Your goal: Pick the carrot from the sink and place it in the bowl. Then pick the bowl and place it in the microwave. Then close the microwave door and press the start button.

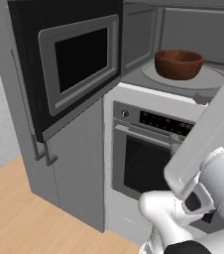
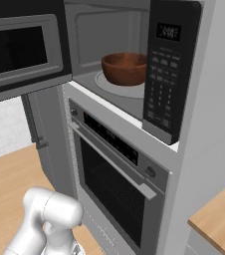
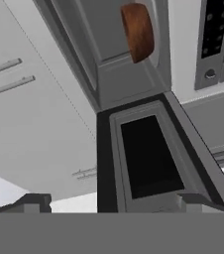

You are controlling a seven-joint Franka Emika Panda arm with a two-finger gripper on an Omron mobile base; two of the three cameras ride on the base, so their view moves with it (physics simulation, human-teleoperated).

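1. Bowl (image 1: pixel 179 64) sits upright on the round glass turntable (image 1: pixel 210 79) inside the microwave (image 2: pixel 134 30). Its contents cannot be made out from the base views.
2. Microwave door (image 1: pixel 67 62) stands swung wide to the left on its side hinge, dark window facing out into the room.
3. Keypad panel (image 2: pixel 167 69) on the microwave's right side, display at its top.
4. Oven (image 2: pixel 117 174) directly below the microwave; its door is closed, with a horizontal bar handle across the top.
5. Gripper (image 3: pixel 111 201): the two dark fingertips stand far apart, nothing between them. In the rolled hand view, they frame the inner face of the open door, with the bowl well beyond in the cavity.
6. White arm low in front of the oven, well clear of the microwave cavity.
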